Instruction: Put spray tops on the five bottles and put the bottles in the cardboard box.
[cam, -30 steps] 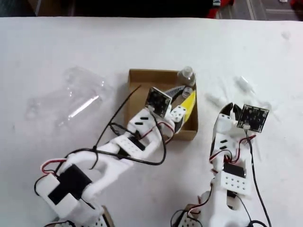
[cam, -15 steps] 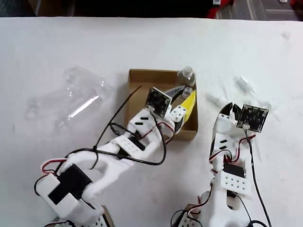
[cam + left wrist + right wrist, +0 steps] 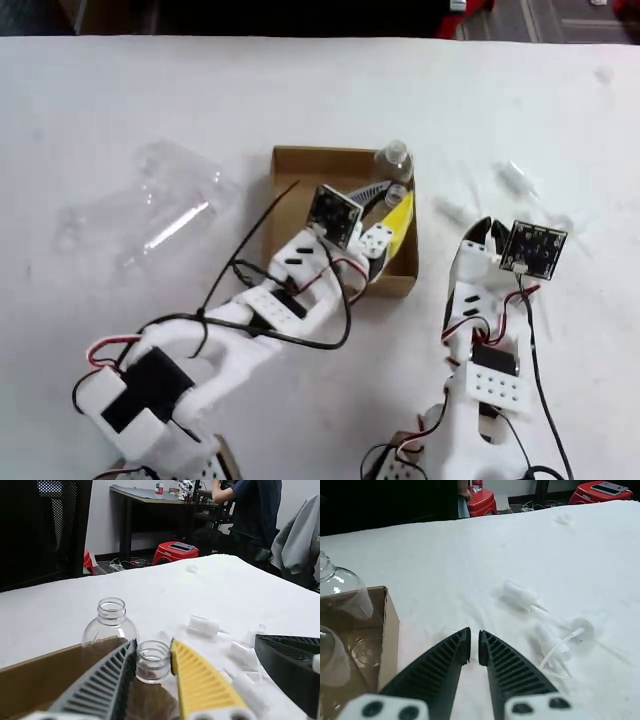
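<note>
White cloth is covering the table (image 3: 150, 90). The left gripper (image 3: 152, 650) is reaching over the cardboard box (image 3: 300, 170), pinching an uncapped bottle (image 3: 152, 664) by its neck, with another bottle (image 3: 110, 625) standing just beyond. The right gripper (image 3: 474, 642) is hovering beside the box, fingers nearly closed, with spray tops (image 3: 522, 596) lying ahead. Nothing is shifting since earlier.

The small clear plastic bottle (image 3: 152, 662) in the left end effector (image 3: 153, 646) is glossy and smooth. This end effector has one grey and one yellow finger, both of matt ribbed plastic. The right end effector (image 3: 474, 647) is black ribbed plastic. The brown cardboard box (image 3: 300, 170) looks matt. The white desk (image 3: 200, 90) has a rough, cloth-like surface. At three o'clock from the box, the white plastic spray tops (image 3: 520, 596) look smooth.
</note>
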{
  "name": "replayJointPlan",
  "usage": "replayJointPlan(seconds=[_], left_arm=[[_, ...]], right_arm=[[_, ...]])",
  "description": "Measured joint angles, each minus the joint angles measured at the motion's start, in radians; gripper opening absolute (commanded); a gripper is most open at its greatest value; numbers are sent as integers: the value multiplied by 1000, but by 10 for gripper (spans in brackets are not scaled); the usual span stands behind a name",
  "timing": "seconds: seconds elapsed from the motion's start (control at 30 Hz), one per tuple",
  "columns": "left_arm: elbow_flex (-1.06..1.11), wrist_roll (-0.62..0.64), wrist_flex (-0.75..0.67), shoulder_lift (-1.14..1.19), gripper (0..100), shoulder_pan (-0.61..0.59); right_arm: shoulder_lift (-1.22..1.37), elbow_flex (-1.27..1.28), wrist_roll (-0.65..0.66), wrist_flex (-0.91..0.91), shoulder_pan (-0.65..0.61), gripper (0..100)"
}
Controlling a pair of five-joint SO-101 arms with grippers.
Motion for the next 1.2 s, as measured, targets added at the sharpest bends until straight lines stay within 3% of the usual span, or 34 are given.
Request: replayJointPlan(seconds=[0.23, 0.43, 0.97, 1.1, 1.2], left_arm=[[77, 0, 0, -91, 33, 0], [80, 0, 95, -121, 181, 14], [80, 0, 114, -132, 169, 18], [129, 41, 115, -230, 169, 20], [155, 64, 192, -361, 169, 17]], right_arm=[[0, 0, 0, 0, 0, 21], [0, 0, 0, 0, -2, 21], [0, 0, 0, 0, -3, 21], [0, 0, 0, 0, -3, 21], [0, 0, 0, 0, -3, 21]])
